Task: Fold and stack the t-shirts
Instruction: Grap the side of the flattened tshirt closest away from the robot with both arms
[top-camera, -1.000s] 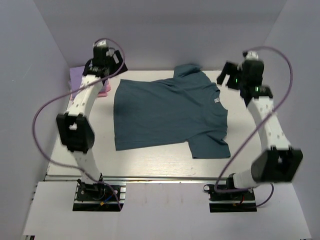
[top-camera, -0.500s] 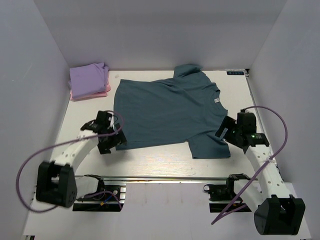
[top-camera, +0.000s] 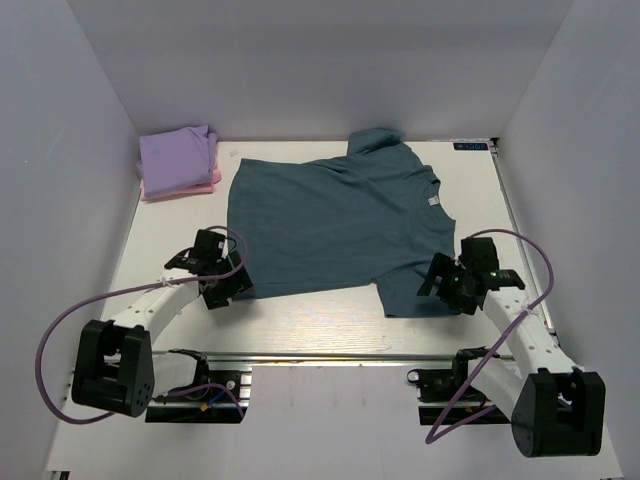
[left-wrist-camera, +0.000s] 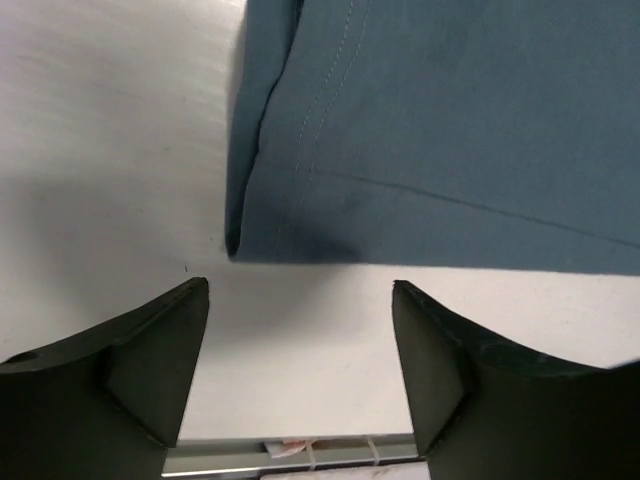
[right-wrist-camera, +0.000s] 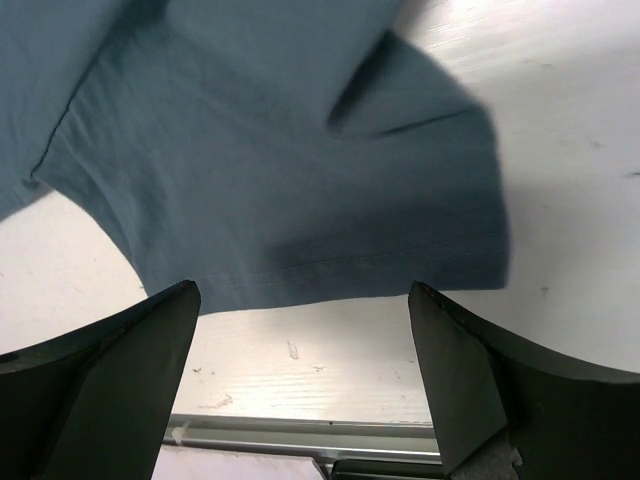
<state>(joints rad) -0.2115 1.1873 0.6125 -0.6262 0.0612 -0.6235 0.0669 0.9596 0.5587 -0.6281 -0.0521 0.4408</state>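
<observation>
The dark teal-blue t-shirt (top-camera: 335, 225) lies spread flat in the middle of the table, neck to the right. Its near left hem corner shows in the left wrist view (left-wrist-camera: 420, 130), its near sleeve in the right wrist view (right-wrist-camera: 290, 170). My left gripper (top-camera: 222, 285) is open and empty, just off the shirt's near left corner (left-wrist-camera: 300, 300). My right gripper (top-camera: 442, 283) is open and empty at the near sleeve's edge (right-wrist-camera: 305, 310). A lavender-purple folded shirt (top-camera: 177, 154) lies on a pink folded one (top-camera: 205, 182) at the far left corner.
The white table (top-camera: 320, 325) is enclosed by pale walls on three sides. A metal rail (top-camera: 300, 356) runs along its near edge, with both arm bases behind it. Purple cables loop from each arm.
Both arms came down from the far side to the shirt's near edge; in the last half second each gripper shifted slightly closer to the shirt. The shirt has not moved.
</observation>
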